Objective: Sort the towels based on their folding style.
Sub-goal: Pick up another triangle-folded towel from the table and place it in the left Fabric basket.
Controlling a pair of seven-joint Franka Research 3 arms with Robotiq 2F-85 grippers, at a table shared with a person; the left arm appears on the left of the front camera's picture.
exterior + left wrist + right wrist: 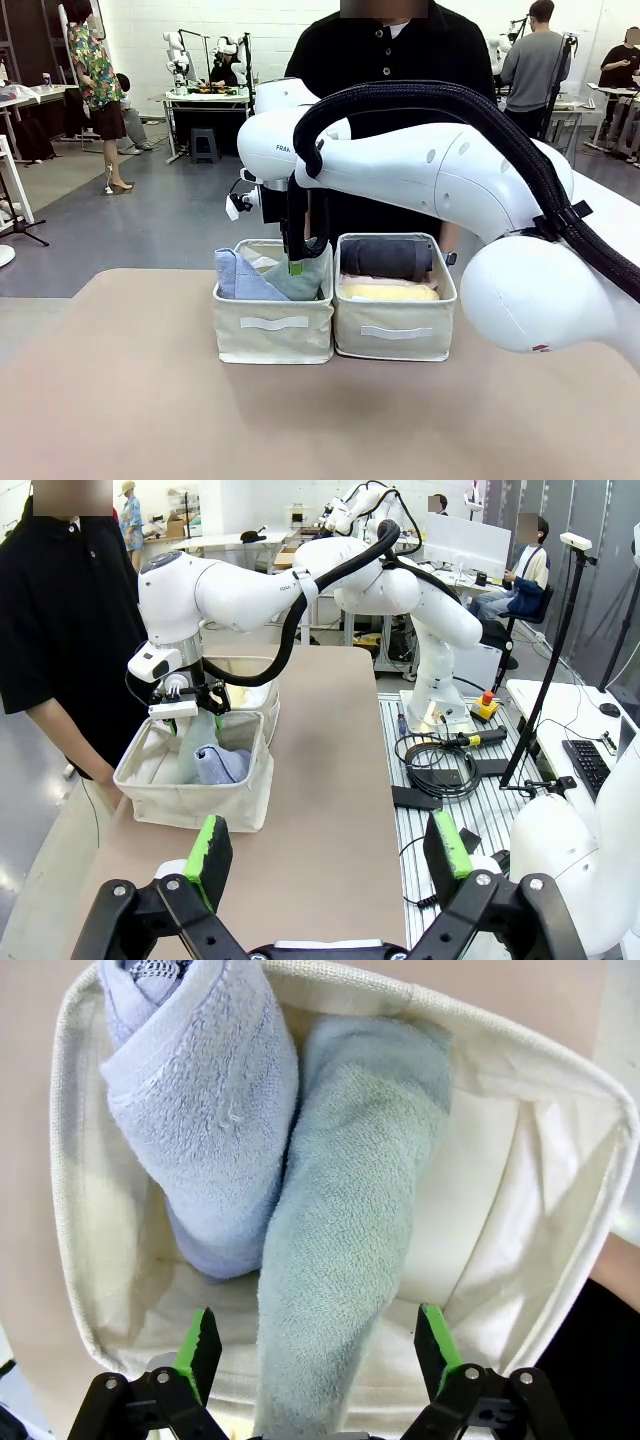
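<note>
Left bin (pixel 272 335): 2 wedge towels (pixel 340 1250); right bin (pixel 395 340): 2 visible rolls (pixel 385 258)

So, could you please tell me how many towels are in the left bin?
2: a light blue towel and a pale teal towel beside it, between the open right gripper's fingers.

Right gripper (pixel 296 262) mostly hidden behind its own arm in front view. Teal towel (pixel 345 1270) cut off at bottom edge, right wrist view; pink towel (pixel 385 283) barely peeks under grey roll (pixel 386 258)
</note>
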